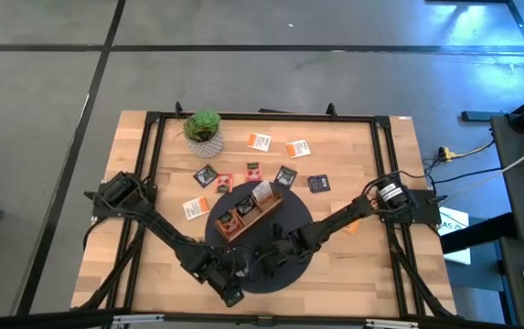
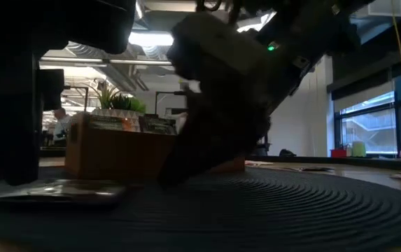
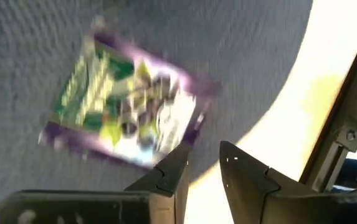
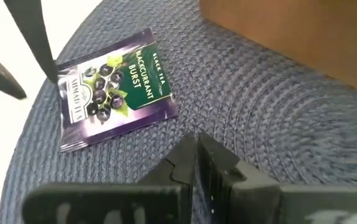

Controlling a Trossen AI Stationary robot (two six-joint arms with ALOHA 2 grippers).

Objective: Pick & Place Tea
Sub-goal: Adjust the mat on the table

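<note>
Both arms are down low over the near edge of the round dark mat [image 1: 284, 219], tools almost meeting. The left tool [image 3: 203, 171] hangs just off a purple packet [image 3: 125, 106], its fingers a narrow gap apart and gripping nothing. The right tool [image 4: 197, 158] is pinched closed, empty, with the same packet [image 4: 116, 87] lying flat on the mat just ahead of it. That packet reads "BLACKCURRANT BURST, BLACK TEA", glossy foil with berries and a green panel. The mat is woven in ribbed rings. Behind it on the mat sits the wooden tray [image 1: 248, 212], blocking the way to the far side, packets standing in its compartments. Further back, loose packets [image 1: 259, 141] lie scattered on the pale wood counter [image 1: 353, 146], orange-white and dark ones. A potted plant [image 1: 204, 130] stands at the far left.
</note>
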